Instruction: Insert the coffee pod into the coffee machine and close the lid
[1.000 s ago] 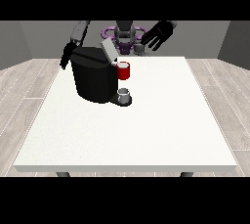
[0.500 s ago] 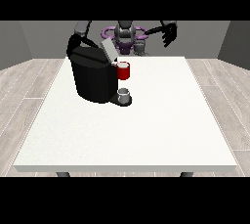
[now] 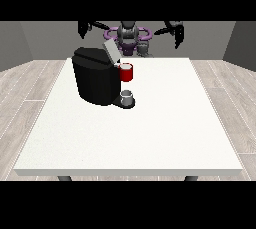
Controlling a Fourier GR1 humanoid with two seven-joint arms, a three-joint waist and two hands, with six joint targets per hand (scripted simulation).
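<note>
Both hands raised well above the bench [image 3: 150,138]: hand at view's left [image 3: 83,29], hand at view's right [image 3: 176,32], fingers hanging, holding nothing. Coffee machine [image 3: 95,77] lid [image 3: 111,52] up. Pod in red holder. Still to do: shutting lid on loaded chamber.

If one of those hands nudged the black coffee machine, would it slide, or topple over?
The coffee machine looks broad, squat and flat-based on the table, so it would probably slide rather than tip. Its bulk suggests it is heavy. The raised lid is thin and might swing.
</note>
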